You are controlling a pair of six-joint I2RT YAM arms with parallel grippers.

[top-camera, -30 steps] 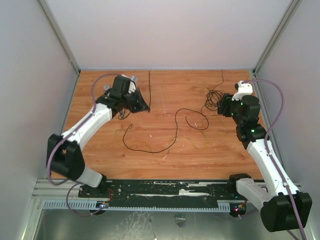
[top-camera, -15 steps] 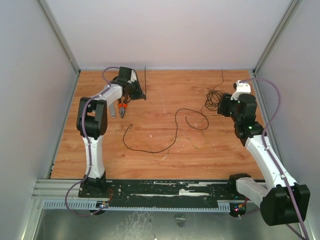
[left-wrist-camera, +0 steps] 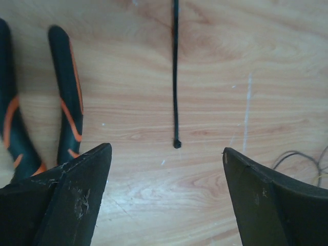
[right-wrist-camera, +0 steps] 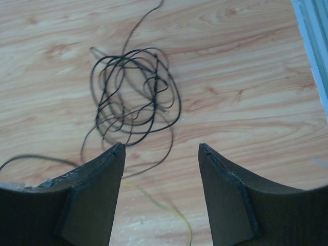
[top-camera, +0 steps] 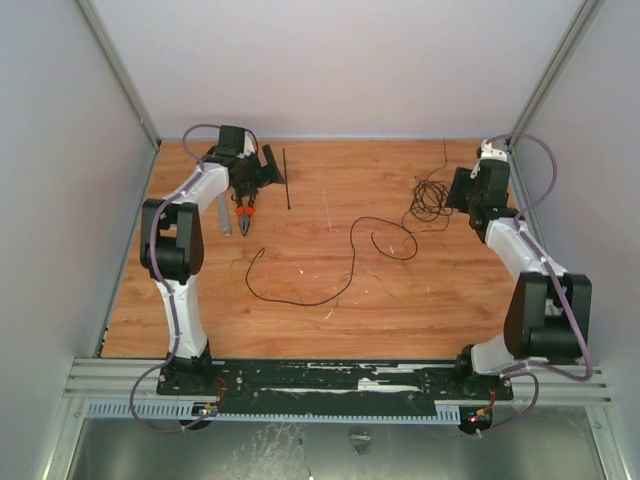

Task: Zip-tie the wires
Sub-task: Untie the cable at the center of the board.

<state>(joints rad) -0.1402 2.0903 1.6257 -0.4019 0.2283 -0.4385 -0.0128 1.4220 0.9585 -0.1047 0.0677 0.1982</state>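
1. Black and spread wide, the jaws of the left gripper [left-wrist-camera: 165, 150] hold nothing; bare wooden table [left-wrist-camera: 277, 77] shows between them.
2. Just ahead of that gap lies the zip tie [left-wrist-camera: 175, 77], flat on the wood. Its small knobbed end is nearest the fingertips and its length runs straight away from them. Nothing touches it.
3. Toward the robot's left of the strip lie the orange-and-black pliers [left-wrist-camera: 66, 97], apart from it.
4. The right gripper [right-wrist-camera: 161, 147] is likewise parted and empty, over the far right of the table.
5. Ahead of its fingertips sits the coiled bunch of the wires [right-wrist-camera: 134, 95]. A few strands trail toward its left finger, and the top view shows a long strand wandering across mid-table.
6. The step in hand looks like setting the tie down and letting it go; nothing is looped yet.
7. The next move likely calls for drawing the left jaws back, open and empty, and leaving the thin strip on the table. It lies flat.
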